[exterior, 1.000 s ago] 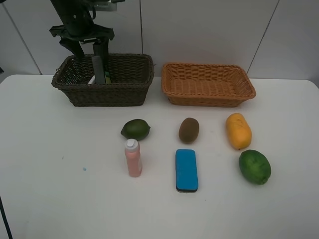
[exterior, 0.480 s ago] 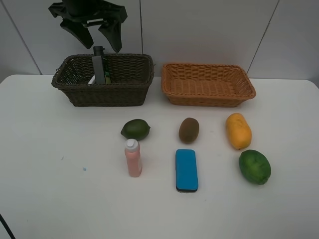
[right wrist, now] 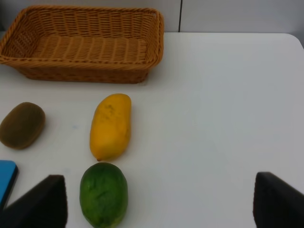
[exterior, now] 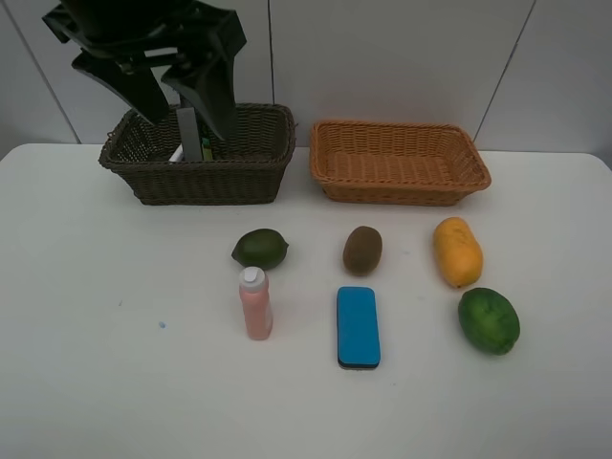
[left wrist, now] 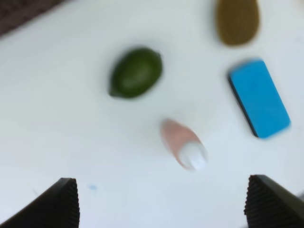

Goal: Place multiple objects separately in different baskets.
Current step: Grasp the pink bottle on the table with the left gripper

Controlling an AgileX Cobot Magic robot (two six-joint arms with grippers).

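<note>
L pincer (exterior: 188, 122) is seen spread wide & empty at upper left of the high view. The pump bottle (exterior: 190, 143) is stood upright in the dark basket (exterior: 215, 180) there. R pincer (right wrist: 160, 204) is held wide, nothing gripped; pink bottle (exterior: 255, 308) & eraser (exterior: 358, 327) are seen on the desk (exterior: 105, 382), mid-frame.

No text, brand or number can be read anywhere. The pink bottle (exterior: 255, 306), blue eraser (exterior: 358, 326) and dark green pump bottle (exterior: 189, 134) show plain faces, or faces too blurred and small to read.
</note>
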